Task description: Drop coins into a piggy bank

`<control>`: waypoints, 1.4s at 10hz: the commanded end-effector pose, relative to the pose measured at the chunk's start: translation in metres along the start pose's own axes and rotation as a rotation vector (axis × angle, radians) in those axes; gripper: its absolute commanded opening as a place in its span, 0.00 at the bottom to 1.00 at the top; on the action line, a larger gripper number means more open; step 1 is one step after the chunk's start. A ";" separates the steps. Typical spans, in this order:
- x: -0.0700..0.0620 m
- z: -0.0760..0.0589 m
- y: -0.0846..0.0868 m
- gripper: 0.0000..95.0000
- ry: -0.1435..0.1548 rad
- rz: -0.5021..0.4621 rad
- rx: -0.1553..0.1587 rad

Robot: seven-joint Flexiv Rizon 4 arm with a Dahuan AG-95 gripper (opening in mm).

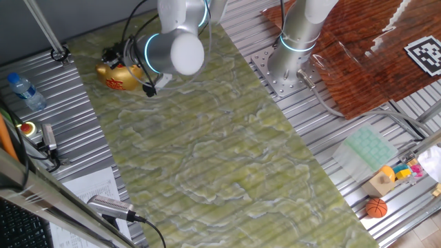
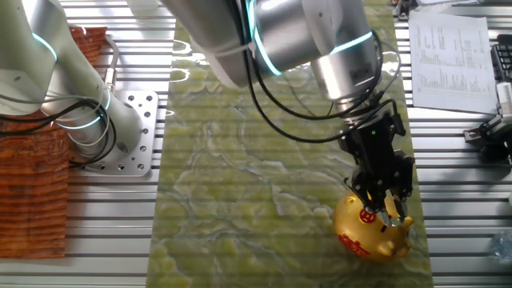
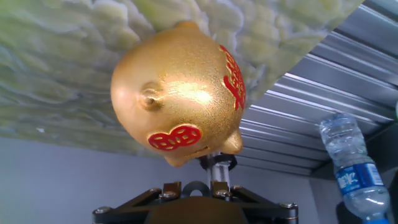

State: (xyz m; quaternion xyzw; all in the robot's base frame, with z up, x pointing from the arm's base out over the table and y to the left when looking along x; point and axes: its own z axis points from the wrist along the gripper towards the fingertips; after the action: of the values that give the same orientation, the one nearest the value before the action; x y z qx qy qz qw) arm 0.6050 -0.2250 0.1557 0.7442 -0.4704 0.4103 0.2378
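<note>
The gold piggy bank (image 1: 117, 76) with red markings stands near the far left corner of the green mat, and also shows in the other fixed view (image 2: 364, 228). In the hand view it fills the middle (image 3: 177, 93). My gripper (image 2: 390, 212) hangs at a strong slant, its tips right at the pig's top. In the hand view my gripper (image 3: 216, 165) has its fingers drawn together into one narrow column, touching the pig's back. In one fixed view the arm's wrist hides most of the gripper.
A water bottle (image 1: 26, 91) lies on the metal slats just left of the pig, also in the hand view (image 3: 351, 162). The mat's edge (image 3: 292, 59) runs close beside the pig. A second arm's base (image 1: 289, 62) stands at the back. A small basketball (image 1: 376, 207) lies far right.
</note>
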 end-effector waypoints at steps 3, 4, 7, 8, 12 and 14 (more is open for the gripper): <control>-0.001 0.003 -0.010 0.00 0.023 -0.036 0.012; -0.002 0.004 -0.010 0.00 0.029 -0.043 0.019; -0.003 0.006 -0.010 0.00 0.029 -0.065 0.048; -0.004 0.008 -0.010 0.00 0.028 -0.077 0.058; -0.012 0.006 -0.015 0.00 0.031 -0.111 0.068; -0.015 0.006 -0.015 0.00 0.032 -0.129 0.078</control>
State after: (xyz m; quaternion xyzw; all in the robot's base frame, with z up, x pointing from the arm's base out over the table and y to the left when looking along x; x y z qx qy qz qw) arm 0.6187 -0.2145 0.1398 0.7756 -0.3995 0.4243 0.2427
